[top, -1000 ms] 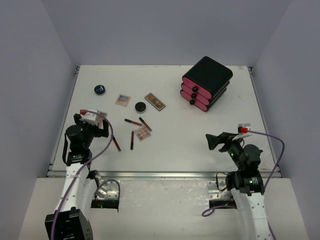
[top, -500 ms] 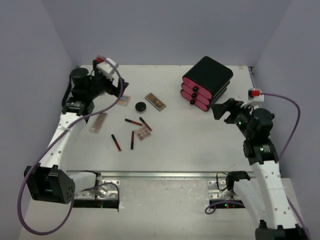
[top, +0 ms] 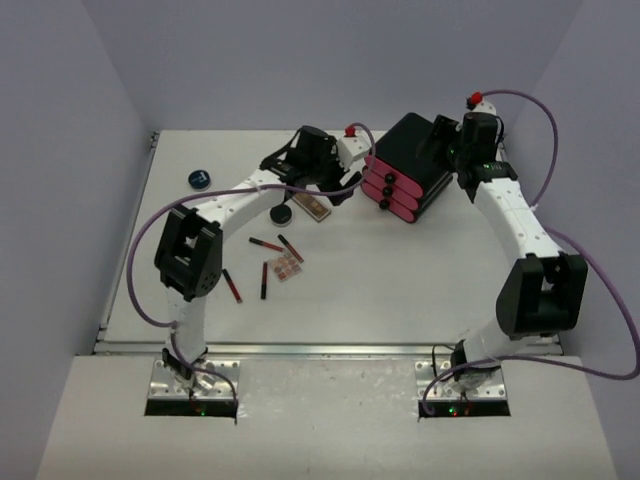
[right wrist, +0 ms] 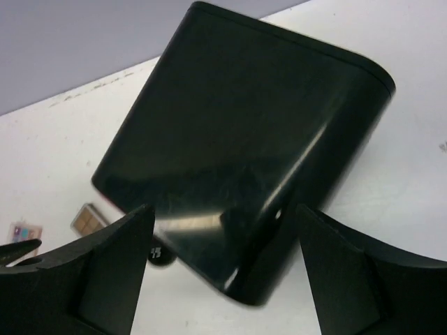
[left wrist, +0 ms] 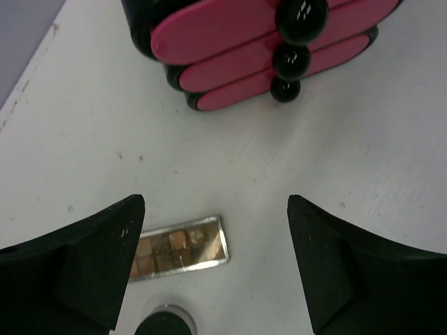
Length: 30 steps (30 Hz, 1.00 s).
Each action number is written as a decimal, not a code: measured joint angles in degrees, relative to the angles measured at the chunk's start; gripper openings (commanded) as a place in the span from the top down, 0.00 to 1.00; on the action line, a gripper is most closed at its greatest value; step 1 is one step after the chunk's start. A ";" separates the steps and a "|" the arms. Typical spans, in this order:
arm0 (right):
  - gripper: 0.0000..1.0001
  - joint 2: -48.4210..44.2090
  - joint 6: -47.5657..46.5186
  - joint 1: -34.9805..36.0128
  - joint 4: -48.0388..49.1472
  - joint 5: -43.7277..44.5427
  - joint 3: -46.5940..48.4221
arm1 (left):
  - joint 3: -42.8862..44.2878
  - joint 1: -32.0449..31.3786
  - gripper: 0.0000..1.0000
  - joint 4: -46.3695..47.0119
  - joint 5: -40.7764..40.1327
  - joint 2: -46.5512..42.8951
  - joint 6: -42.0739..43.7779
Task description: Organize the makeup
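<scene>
The makeup lies left of centre in the top view: a dark-blue jar (top: 200, 179), a round black compact (top: 282, 214), a tan palette (top: 311, 204), a smaller palette (top: 286, 267) and several thin red-black sticks (top: 266, 244). My left gripper (top: 342, 188) hangs open between that tan palette and the black box with pink drawers (top: 412, 165). In the left wrist view the gripper (left wrist: 215, 202) holds nothing, the palette (left wrist: 178, 248) lies by its left finger, and the compact (left wrist: 164, 324) is at the bottom edge. My right gripper (top: 441, 148) is open above the box's lid (right wrist: 237, 139), empty (right wrist: 225, 209).
The drawers' three black knobs (left wrist: 292, 61) face the left gripper. The left arm stretches across the back left of the table (top: 400, 270) and hides part of the surface there. Walls close in the table on the left, back and right.
Both arms have swung from the sides toward the back middle: the left one from the left side to the drawer front, the right one up over the box. Both jaws have narrowed a little.
</scene>
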 measured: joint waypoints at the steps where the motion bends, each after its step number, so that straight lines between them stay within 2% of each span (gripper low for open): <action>1: 0.19 2.35 -0.23 0.00 -0.05 0.18 1.77 | 2.46 -0.48 0.19 0.25 0.12 1.75 -0.73; 4: 0.20 9.92 -1.53 0.00 -0.98 0.25 9.23 | 8.38 -2.04 0.14 1.02 0.03 5.31 -2.03; 7: 0.21 15.65 -3.35 0.00 0.08 0.16 15.78 | 11.14 -4.16 0.14 1.39 -0.61 6.27 -2.26; 11: 0.22 19.36 -5.70 0.04 0.30 0.60 19.42 | 15.30 -7.63 0.16 1.97 -1.61 8.24 -3.19; 21: 0.21 20.88 -9.51 0.07 2.67 2.46 18.77 | 16.94 -9.53 0.19 2.79 -3.64 12.52 -4.43; 26: 0.21 20.67 -10.28 0.15 6.38 2.49 16.67 | 16.94 -10.27 0.28 3.18 -7.90 13.72 -4.51; 30: 0.21 20.37 -10.68 0.22 8.47 2.52 15.31 | 16.94 -10.56 0.30 3.91 -10.63 14.67 -5.58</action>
